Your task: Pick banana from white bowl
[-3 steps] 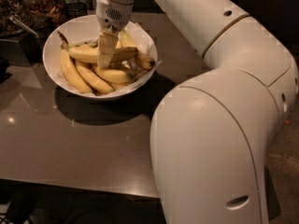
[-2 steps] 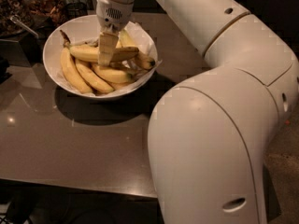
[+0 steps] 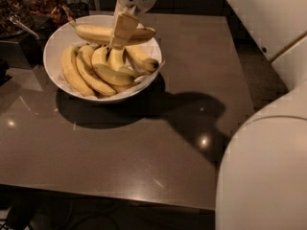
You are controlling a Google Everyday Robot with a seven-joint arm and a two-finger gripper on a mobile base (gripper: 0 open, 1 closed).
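Observation:
The white bowl (image 3: 49, 56) stands at the back left of the dark table. My gripper (image 3: 120, 41) reaches down from the top of the view over the bowl and is shut on the banana (image 3: 93, 33). The banana is long, nearly straight and yellow, and lies level just above the pile, its dark stem pointing left. One tan finger (image 3: 123, 28) crosses in front of it. Several shorter, curved bananas (image 3: 96, 71) lie in the bowl on thin white paper.
Dark containers with snacks (image 3: 19, 6) and a metal spoon handle (image 3: 23, 28) stand at the back left next to the bowl. My white body (image 3: 268, 171) fills the right front. The table's front edge (image 3: 120, 198) runs along the bottom.
The gripper has risen with the long banana, which was down among the others and now hangs level above the pile. My body sits farther to the right in the view.

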